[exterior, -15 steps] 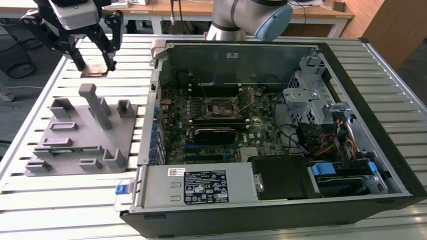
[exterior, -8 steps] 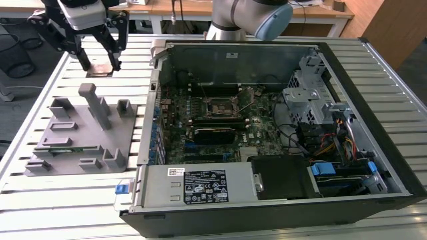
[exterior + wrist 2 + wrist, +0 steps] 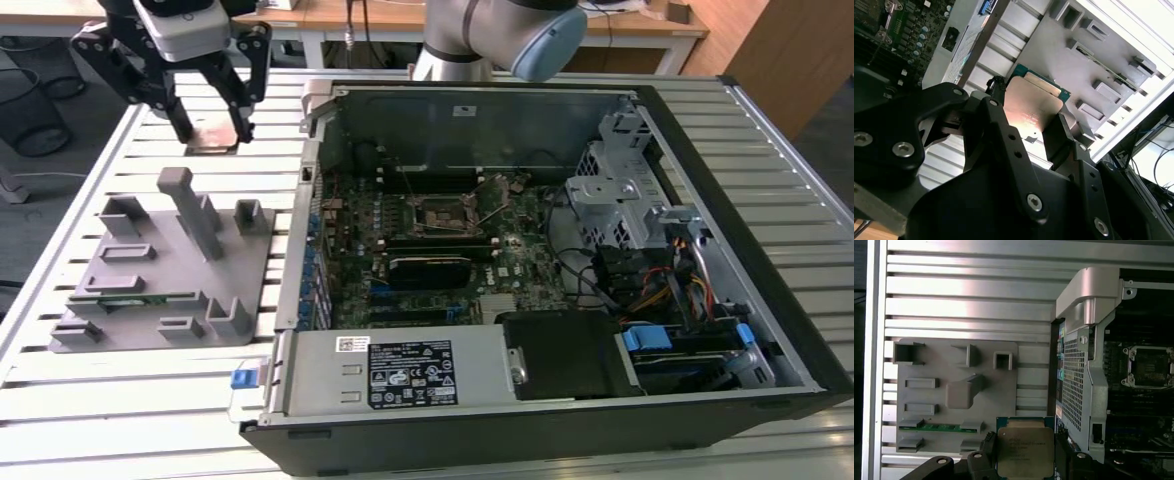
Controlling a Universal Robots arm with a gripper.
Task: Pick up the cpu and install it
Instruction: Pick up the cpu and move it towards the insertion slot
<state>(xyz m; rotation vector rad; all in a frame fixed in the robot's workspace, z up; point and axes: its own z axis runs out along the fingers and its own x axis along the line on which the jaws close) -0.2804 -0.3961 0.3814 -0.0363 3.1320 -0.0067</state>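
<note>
Metal, silver-grey and faintly printed, tops the cpu [image 3: 1024, 452], a small flat square with a blue-green edge. The gripper [image 3: 214, 135] is closed on it, its black fingers [image 3: 1059, 131] pressing two opposite edges. The chip hangs above the slatted surface [image 3: 134, 390], just beyond the grey fixture tray [image 3: 147, 290] and on the exterior view's left of the open computer case [image 3: 747, 200], well apart from the motherboard socket [image 3: 441, 215].

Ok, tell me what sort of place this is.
Likely a robotics lab or test workshop: an open computer case lies on a slatted metal table, a grey parts fixture beside it, office desks behind.
</note>
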